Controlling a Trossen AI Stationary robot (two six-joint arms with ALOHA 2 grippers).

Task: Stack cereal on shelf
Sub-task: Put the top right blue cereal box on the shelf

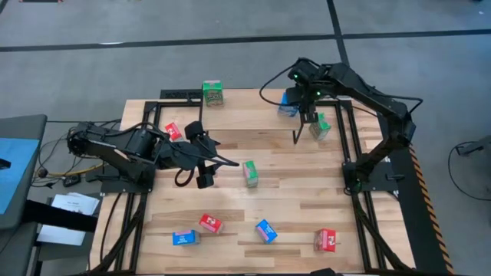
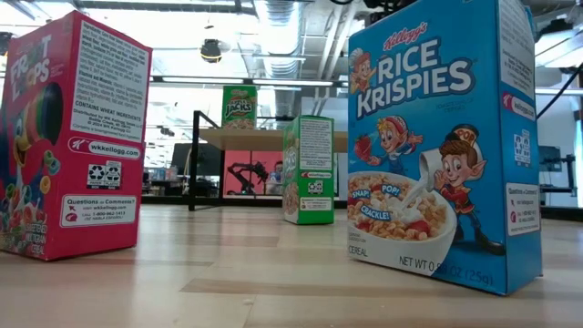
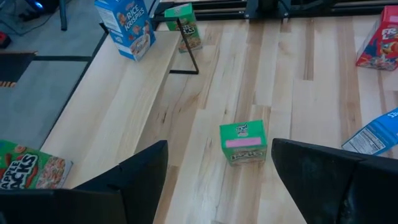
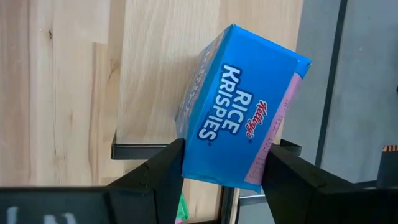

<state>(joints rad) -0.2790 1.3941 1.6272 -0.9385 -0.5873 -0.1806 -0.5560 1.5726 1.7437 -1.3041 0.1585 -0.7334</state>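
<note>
The shelf (image 1: 253, 103) stands along the table's far edge. A green cereal box (image 1: 212, 93) stands on its left end. My right gripper (image 1: 301, 101) is over the shelf's right end, shut on a blue cereal box (image 4: 239, 124). Another green box (image 3: 244, 142) lies on the table's middle. My left gripper (image 3: 219, 149) hovers open just left of this box, its fingers wide apart and touching nothing. My right gripper pinches the blue box between its two fingers (image 4: 163, 169), one on each of two opposite sides (image 4: 193, 163) near the box's upper end. The fingers come steeply from above. The box is tilted, and its lower end (image 3: 134, 55) is at the shelf board's right end.
A third green box (image 1: 319, 126) stands on the table by the shelf's right leg, and a red one (image 1: 172, 132) lies beside my left arm. Near the front edge lie a red box (image 1: 209, 223), two blue ones (image 1: 185, 238) (image 1: 265, 231) and another red one (image 1: 327, 240).
</note>
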